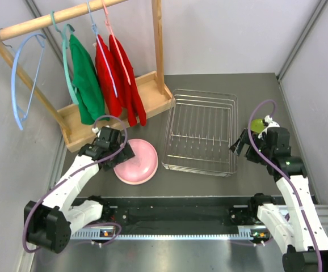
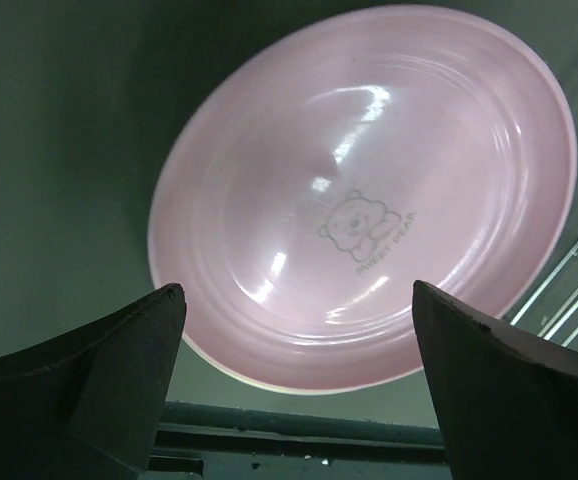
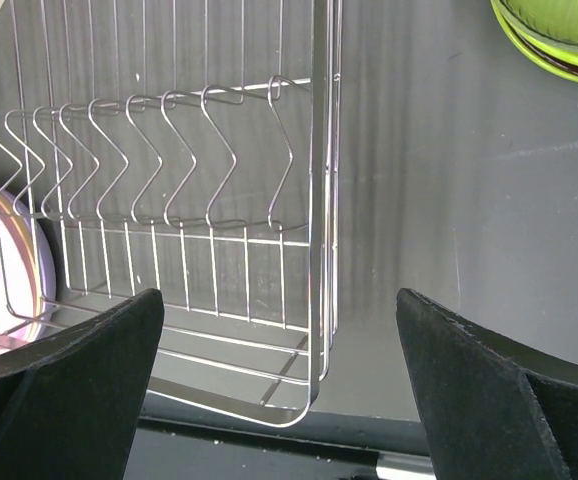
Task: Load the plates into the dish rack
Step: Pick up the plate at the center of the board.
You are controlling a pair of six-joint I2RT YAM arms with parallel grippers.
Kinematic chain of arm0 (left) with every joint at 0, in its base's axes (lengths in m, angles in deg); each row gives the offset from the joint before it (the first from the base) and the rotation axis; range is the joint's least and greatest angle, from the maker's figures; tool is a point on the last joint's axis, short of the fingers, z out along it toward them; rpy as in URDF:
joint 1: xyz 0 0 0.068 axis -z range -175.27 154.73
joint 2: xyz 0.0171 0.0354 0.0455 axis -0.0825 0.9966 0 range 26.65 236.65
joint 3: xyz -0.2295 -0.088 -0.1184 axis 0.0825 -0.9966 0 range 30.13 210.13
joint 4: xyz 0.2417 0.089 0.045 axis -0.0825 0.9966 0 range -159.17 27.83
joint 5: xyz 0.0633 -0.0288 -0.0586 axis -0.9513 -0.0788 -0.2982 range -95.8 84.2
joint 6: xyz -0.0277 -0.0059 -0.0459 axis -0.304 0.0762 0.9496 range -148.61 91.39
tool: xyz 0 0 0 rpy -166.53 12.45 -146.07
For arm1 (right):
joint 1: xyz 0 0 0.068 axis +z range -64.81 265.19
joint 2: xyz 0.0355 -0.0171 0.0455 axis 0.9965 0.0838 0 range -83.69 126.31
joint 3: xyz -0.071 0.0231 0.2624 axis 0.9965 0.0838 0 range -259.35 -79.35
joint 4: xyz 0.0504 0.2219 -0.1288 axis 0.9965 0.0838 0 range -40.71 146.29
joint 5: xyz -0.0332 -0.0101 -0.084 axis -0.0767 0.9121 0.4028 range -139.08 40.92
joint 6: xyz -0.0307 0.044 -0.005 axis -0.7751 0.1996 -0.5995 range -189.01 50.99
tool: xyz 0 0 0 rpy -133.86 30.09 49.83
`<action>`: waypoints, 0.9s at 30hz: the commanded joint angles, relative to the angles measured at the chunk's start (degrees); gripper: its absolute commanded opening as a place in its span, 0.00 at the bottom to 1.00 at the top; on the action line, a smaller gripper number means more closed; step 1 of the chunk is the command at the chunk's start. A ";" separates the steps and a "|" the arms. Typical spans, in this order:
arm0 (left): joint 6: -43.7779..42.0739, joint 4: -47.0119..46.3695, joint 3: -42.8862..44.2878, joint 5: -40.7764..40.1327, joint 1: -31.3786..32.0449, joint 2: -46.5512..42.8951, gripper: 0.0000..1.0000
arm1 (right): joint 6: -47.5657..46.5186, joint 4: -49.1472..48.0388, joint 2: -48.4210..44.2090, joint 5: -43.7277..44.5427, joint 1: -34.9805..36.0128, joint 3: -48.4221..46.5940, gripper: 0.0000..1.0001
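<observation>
pink plate [image 2: 364, 190]: flat on tabletop [image 1: 255, 90], just left of dish rack [image 1: 201, 133] | left fingers [image 2: 119, 360]: wide, empty, poised directly over plate's near rim, nearer arm | right fingers [image 3: 79, 370]: wide, empty, by rack's right side

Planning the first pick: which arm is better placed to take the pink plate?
Left. The left gripper hovers open directly over the pink plate, while the right gripper, also open, sits beyond the dish rack, on its other side.
</observation>
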 commanded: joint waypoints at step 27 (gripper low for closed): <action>-1.00 -11.96 -4.90 -16.14 -0.91 3.91 0.86 | -1.00 -2.28 1.86 -2.53 0.29 0.44 0.99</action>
